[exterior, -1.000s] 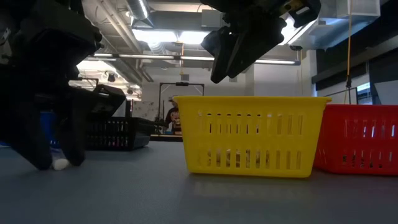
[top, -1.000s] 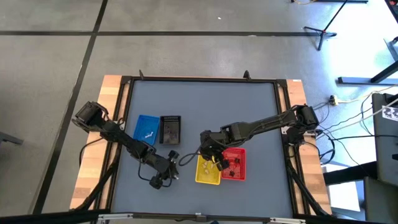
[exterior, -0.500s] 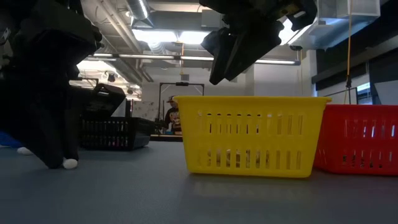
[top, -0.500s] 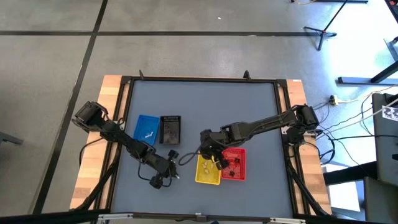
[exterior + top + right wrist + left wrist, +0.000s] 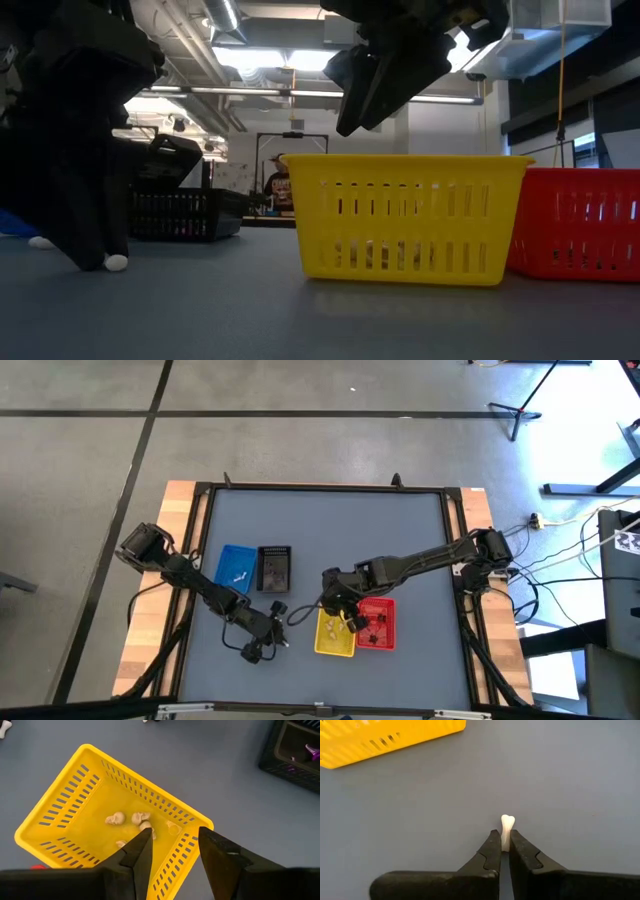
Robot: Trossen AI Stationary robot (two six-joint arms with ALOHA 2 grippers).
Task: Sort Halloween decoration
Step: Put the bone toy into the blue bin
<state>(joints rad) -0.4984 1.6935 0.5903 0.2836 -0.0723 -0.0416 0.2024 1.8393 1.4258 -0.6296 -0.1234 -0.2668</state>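
A small white bone (image 5: 506, 826), one piece of the Halloween decoration, lies on the grey table near its front edge, with my left gripper (image 5: 504, 845) shut on it. The high view shows this gripper (image 5: 277, 643) left of the yellow basket (image 5: 335, 635), and the low view shows it at the far left (image 5: 92, 255). My right gripper (image 5: 172, 851) hangs open above the yellow basket (image 5: 112, 820), touching nothing. Several tan skulls (image 5: 116, 818) lie on that basket's floor. My left gripper pinches the bone's near end (image 5: 505, 842) between its two fingertips. The fingers slant down from the table's left and lie along the bone. The knobbed far end (image 5: 507, 820) sticks out past the tips; in the low view a white end (image 5: 116, 263) sits at table level.
A red basket (image 5: 377, 625) stands against the yellow one's right side. A blue basket (image 5: 236, 567) and a black basket (image 5: 274, 568) stand side by side farther back on the left. Another white trinket (image 5: 4, 727) lies on the table left of the yellow basket, behind my left gripper.
My left gripper has shut on the white bone: in the low view its fingers stood apart with the bone between them, and now they are together. The arm has stayed in place.
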